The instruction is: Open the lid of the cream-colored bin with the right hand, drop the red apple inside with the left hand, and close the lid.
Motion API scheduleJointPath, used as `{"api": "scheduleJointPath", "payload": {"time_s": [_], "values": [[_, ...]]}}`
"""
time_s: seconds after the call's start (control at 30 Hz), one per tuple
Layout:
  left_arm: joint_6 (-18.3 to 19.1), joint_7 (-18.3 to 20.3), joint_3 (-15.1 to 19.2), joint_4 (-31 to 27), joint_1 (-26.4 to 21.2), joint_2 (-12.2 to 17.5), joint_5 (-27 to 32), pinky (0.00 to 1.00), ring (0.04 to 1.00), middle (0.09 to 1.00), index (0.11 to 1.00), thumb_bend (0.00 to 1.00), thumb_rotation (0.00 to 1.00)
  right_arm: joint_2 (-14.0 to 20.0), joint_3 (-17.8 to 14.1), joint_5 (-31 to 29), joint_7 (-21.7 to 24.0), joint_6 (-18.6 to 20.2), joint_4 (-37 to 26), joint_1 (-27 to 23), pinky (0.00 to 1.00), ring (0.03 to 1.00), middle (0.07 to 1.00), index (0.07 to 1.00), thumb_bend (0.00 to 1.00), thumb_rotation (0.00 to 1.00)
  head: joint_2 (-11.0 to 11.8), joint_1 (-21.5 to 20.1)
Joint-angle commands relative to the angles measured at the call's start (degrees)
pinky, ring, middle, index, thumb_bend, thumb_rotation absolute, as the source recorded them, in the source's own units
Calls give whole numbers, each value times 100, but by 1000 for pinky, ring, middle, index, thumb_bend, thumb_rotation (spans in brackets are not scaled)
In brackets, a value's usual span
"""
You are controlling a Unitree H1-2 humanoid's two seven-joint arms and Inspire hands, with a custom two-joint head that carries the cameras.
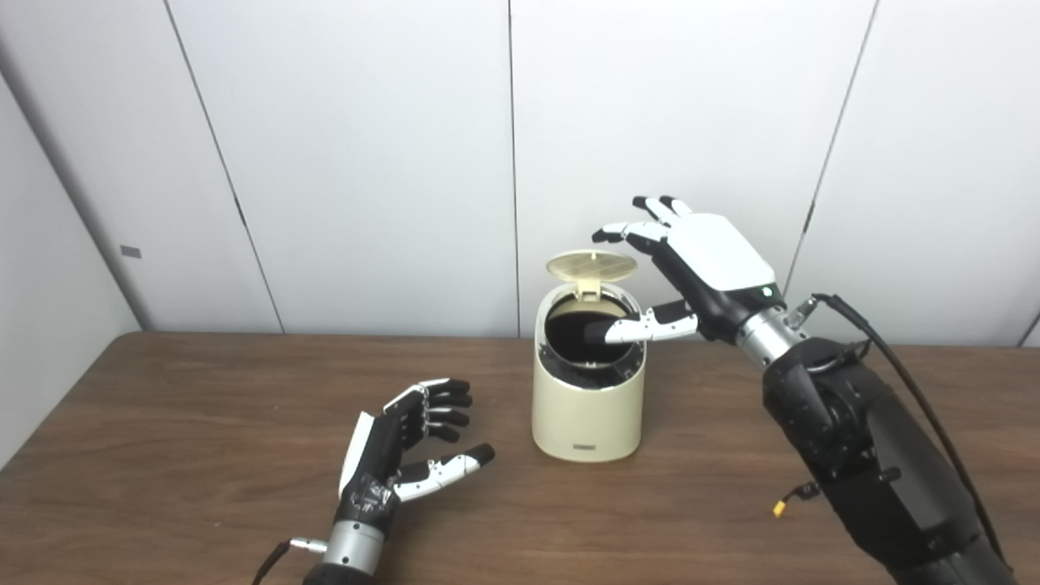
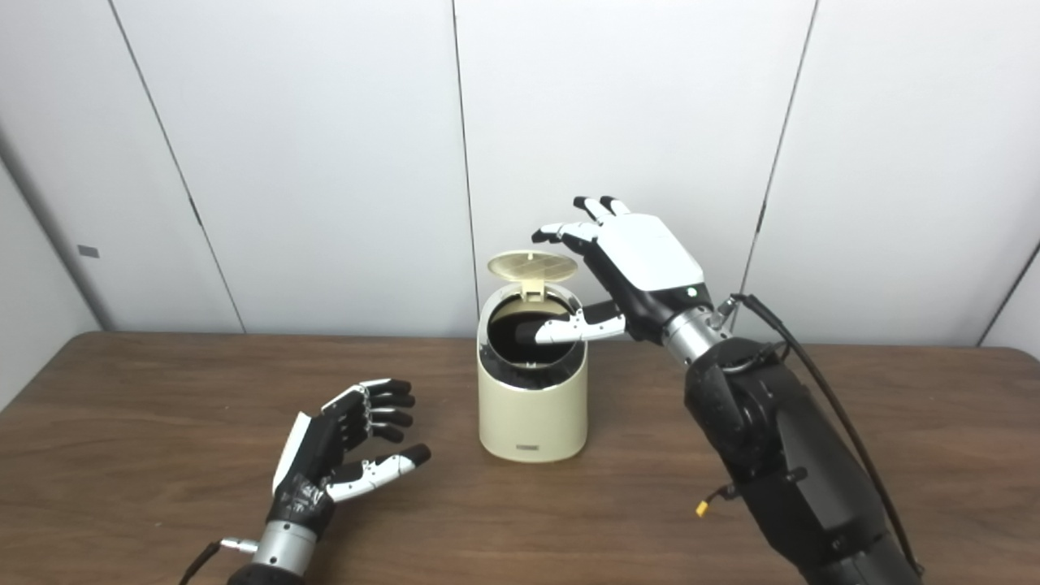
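Where our left arm comes in, our left hand (image 1: 406, 451) rests low over the table (image 1: 162, 422), palm turned toward the bin, fingers loosely curled and apart, thumb stretched toward the bin, holding nothing. We see no apple in either view. Right of that hand stands the bin (image 1: 587, 406), upright on the table, long axis vertical, mouth facing up and tipped slightly toward us. Its lid (image 1: 591, 266) is raised on the rear hinge, standing nearly upright above the dark opening. A small dark label (image 1: 585, 446) sits low on the bin's front; we cannot read it. Farther right, our right hand (image 1: 691, 268) hangs over the bin with fingers spread wide, fingertips just above the raised lid, thumb reaching across the open mouth. Both views show much the same; the right eye view shows the far right table corner, which the other cuts off.
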State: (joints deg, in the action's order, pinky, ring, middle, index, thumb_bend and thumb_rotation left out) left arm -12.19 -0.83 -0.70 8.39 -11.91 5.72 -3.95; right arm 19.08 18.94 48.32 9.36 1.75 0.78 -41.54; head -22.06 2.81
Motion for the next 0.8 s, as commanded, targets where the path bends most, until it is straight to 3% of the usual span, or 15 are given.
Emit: {"api": "scheduleJointPath", "payload": {"time_s": [0.0,0.13,0.23,0.37,0.77], "values": [[-69,-1,30,-158,-168,-9,25,575,631,682,710,779,116,88,-19,182,-171,-153,-236,-172,1000,950,774,779,706,759,2,4],[-48,-19,29,-180,-163,-13,-48,580,634,681,711,777,117,57,-2,351,-405,-368,-233,-59,1000,923,746,754,693,709,-25,16],[-23,-15,28,-201,-151,-23,-61,572,624,678,712,781,140,48,6,431,-522,-521,-222,-23,997,902,736,742,689,740,-66,44],[46,-16,34,-224,-145,-47,-51,573,624,676,716,783,146,9,-5,458,-465,-608,-290,14,1000,905,735,746,708,805,-66,44],[58,-42,64,-251,-146,-64,-67,577,633,683,720,779,129,-7,6,478,-212,-616,-563,198,1000,923,743,760,681,706,-159,84]]}}
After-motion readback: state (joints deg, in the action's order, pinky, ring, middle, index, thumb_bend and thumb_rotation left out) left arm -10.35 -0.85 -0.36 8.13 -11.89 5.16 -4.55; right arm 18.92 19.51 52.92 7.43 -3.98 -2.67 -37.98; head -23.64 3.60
